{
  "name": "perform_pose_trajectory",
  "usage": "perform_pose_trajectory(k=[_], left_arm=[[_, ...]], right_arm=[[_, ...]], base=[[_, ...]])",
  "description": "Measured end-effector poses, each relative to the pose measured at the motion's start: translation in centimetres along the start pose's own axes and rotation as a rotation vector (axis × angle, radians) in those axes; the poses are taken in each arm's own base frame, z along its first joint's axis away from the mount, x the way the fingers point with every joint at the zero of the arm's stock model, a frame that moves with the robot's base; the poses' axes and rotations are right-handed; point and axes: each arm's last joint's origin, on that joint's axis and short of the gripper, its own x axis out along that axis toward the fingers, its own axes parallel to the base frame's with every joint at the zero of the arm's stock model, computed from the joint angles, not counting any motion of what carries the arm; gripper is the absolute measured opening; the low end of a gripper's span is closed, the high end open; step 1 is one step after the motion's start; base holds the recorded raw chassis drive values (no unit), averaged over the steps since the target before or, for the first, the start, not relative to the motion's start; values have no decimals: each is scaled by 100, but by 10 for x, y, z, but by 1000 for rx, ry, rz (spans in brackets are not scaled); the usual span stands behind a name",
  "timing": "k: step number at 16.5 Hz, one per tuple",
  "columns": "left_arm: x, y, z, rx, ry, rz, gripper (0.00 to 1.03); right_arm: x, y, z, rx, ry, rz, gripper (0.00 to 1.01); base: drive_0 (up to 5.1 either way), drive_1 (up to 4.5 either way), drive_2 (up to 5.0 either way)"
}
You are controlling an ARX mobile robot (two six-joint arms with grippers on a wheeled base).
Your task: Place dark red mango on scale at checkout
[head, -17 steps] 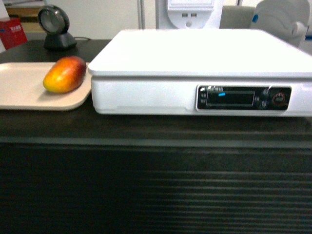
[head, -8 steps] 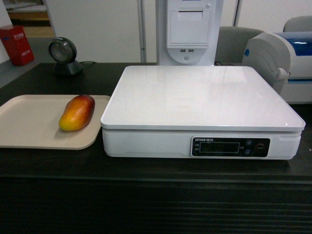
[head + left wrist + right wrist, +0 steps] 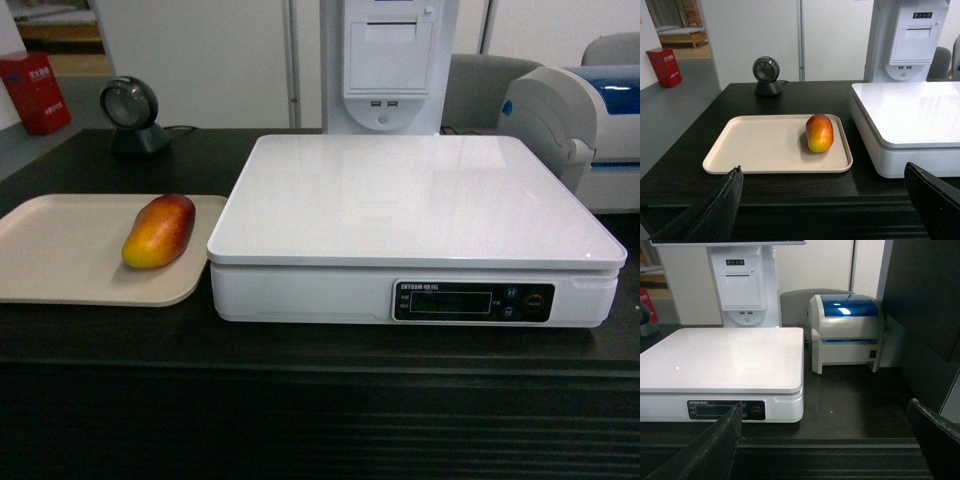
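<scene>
The dark red mango (image 3: 158,232) lies on the right part of a beige tray (image 3: 60,260), red end away from me, yellow end nearer. Just right of the tray stands the white scale (image 3: 410,200), its platform bare, on the dark checkout (image 3: 300,350) counter. Neither gripper shows in the head view. In the left wrist view my left gripper (image 3: 823,170) is open, in front of the counter's edge, short of the mango (image 3: 819,132). My right gripper (image 3: 825,404) is open too, before the counter, at the right end of the scale (image 3: 720,360).
A round black scanner (image 3: 130,115) stands behind the tray. A white terminal post (image 3: 390,60) rises behind the scale. A white printer with a blue lid (image 3: 847,330) sits right of the scale. A red box (image 3: 35,90) stands on the floor far left.
The head view rose a second ago and now looks down on the counter from higher up. Mango, tray and scale have stayed in place.
</scene>
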Motion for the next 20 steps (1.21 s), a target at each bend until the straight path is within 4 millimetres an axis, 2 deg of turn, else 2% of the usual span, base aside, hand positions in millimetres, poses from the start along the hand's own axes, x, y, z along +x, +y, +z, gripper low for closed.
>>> perform_pose_trajectory(k=[14,15,16,17,20], left_arm=[[0,0,0,0,0,0,98],[0,0,-2,-28,63,52,98],[7,-2,3,-74,105,126,98],[14,-2,16,-111,86,145,98],[34,1,37,-130,16,96,98]], right_arm=[[0,0,0,0,0,0,98],[0,0,0,0,0,0,98],[0,0,0,0,1,-1,98],[0,0,0,0,-1,0,98],[0,0,0,0,0,0,98]], base=[[0,0,0],[0,0,0],[0,0,0],[0,0,0],[0,0,0]])
